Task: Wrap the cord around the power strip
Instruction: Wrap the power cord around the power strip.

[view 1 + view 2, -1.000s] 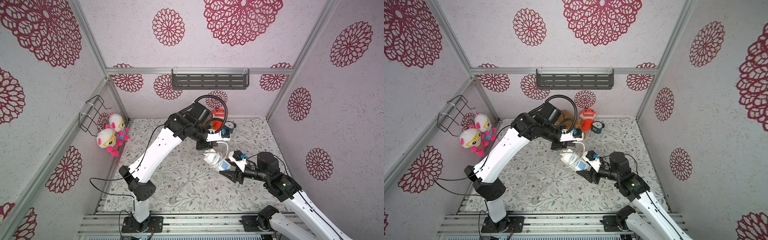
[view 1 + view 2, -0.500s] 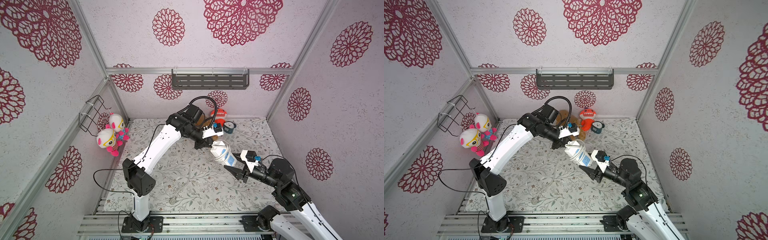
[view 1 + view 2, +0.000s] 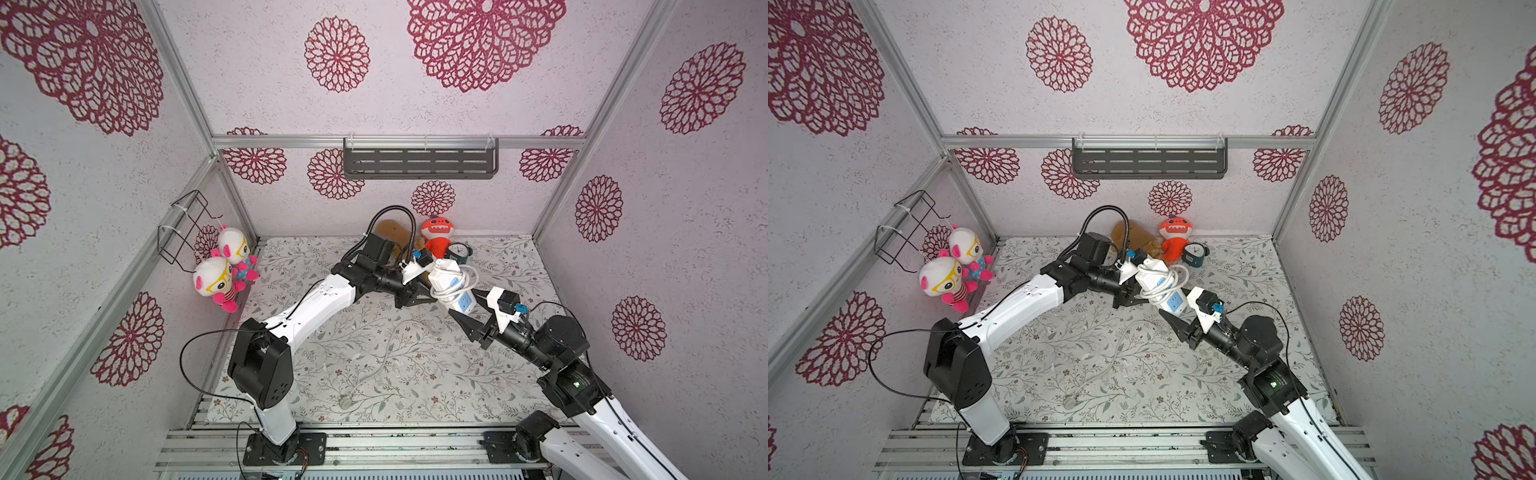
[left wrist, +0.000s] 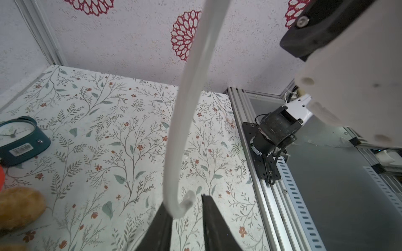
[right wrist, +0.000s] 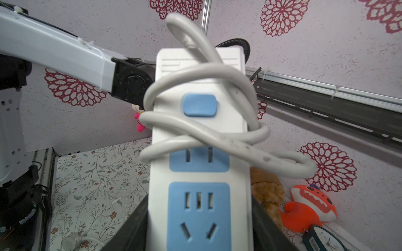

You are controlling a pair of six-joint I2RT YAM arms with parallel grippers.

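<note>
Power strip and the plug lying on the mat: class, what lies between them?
The cord: below the lifted power strip its unwrapped stretch curves across the floral mat to the plug. Both top views show it.

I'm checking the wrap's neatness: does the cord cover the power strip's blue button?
No: the blue button shows bare on the power strip, cord loops passing either side of it.

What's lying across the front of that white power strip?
Loops of its own white cord cross the power strip, above and below the blue button. They cover the top edge of the upper socket; the strip's back cannot be seen.
</note>
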